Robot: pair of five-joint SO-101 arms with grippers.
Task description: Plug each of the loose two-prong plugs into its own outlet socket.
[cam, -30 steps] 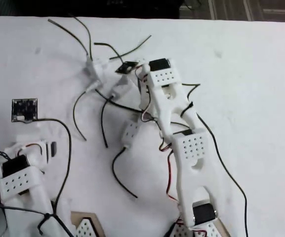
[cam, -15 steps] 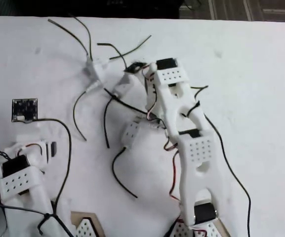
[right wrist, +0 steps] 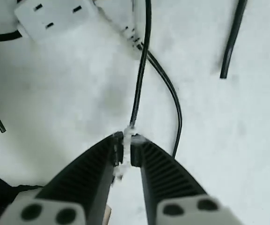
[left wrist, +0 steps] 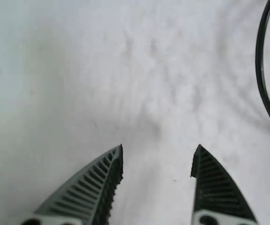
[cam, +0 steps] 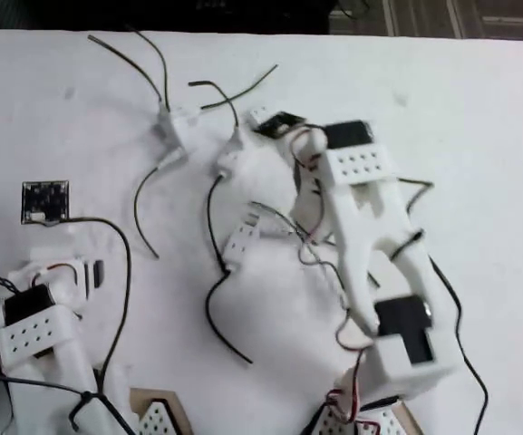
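My right gripper (right wrist: pixel 124 151) is shut on a small white plug (right wrist: pixel 125 137), whose black cable (right wrist: pixel 142 70) runs away from the tips. From above, this gripper (cam: pixel 263 120) sits at the table's middle back, beside a white plug body (cam: pixel 234 149). A white outlet socket block (cam: pixel 240 240) lies in front of it, and its slots (right wrist: pixel 55 16) face up. More white plugs and sockets (cam: pixel 175 127) with black cables lie to the left at the back. My left gripper (left wrist: pixel 158 159) stands open over bare table at the front left.
A small black square board (cam: pixel 45 201) lies at the left, its cable looping round the left arm (cam: pixel 39 322). Loose black cable ends (cam: pixel 229 344) trail over the middle. One cable (left wrist: pixel 266 70) passes beside the left gripper. The back right corner of the table (cam: pixel 497 136) is bare.
The right arm has swung to the right and taken the plug and its cable with it. The socket block has stayed put, and the left arm has not moved.
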